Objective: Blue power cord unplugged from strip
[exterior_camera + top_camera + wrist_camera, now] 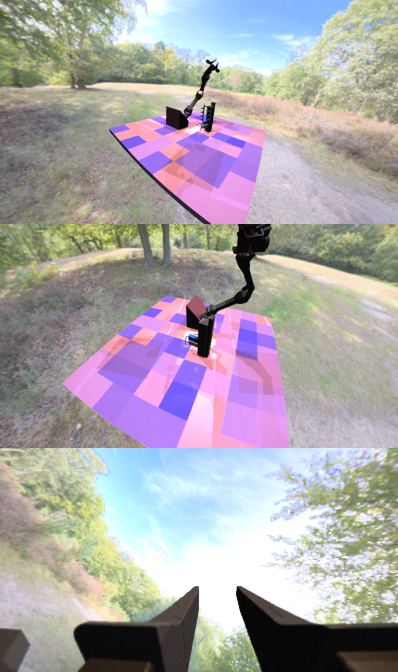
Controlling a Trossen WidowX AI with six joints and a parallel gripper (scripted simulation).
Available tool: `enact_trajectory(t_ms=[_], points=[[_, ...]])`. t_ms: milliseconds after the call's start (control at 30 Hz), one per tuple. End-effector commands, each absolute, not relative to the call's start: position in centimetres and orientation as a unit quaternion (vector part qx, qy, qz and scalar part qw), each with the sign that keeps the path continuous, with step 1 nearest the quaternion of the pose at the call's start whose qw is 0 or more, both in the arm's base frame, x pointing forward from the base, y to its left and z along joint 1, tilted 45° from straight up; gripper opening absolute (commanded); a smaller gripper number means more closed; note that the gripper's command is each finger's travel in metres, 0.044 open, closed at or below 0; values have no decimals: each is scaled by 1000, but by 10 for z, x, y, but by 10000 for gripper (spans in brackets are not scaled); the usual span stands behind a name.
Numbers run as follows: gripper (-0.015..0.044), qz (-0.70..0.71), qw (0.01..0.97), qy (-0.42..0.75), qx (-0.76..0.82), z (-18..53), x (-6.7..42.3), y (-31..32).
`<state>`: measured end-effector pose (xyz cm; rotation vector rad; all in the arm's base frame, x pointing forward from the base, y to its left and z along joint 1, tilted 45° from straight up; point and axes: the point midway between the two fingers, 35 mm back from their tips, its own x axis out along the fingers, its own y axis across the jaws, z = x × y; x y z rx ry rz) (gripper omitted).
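Observation:
The black power strip (205, 336) (210, 116) stands upright like a post near the middle of the checkered mat (174, 398) (217, 183). The blue plug (193, 338) (204, 122) sits in its lower left side, and a short thin cord (186, 342) hangs from it. My gripper (214, 64) (217, 590) is raised high above the strip, far from plug and cord, and points at the sky. Its fingers stand partly apart with nothing between them. In the top view the arm (245, 264) runs up to the top edge and the fingertips are cut off.
A dark red wedge-shaped block (194, 311) (175, 118) stands just behind the strip, at the arm's foot. The mat lies on grass, with trees around it and a gravel path to the right.

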<state>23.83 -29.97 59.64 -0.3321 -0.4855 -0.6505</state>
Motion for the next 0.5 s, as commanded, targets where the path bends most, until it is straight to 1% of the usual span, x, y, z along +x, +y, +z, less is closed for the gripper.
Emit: enact_trajectory(t_ms=[0, 233, 467], points=[[160, -287, 942, -163, -55, 535, 277, -321], [160, -247, 961, -34, 120, 428, 330, -331], [160, -217, 927, 107, 287, 317, 365, -313]])
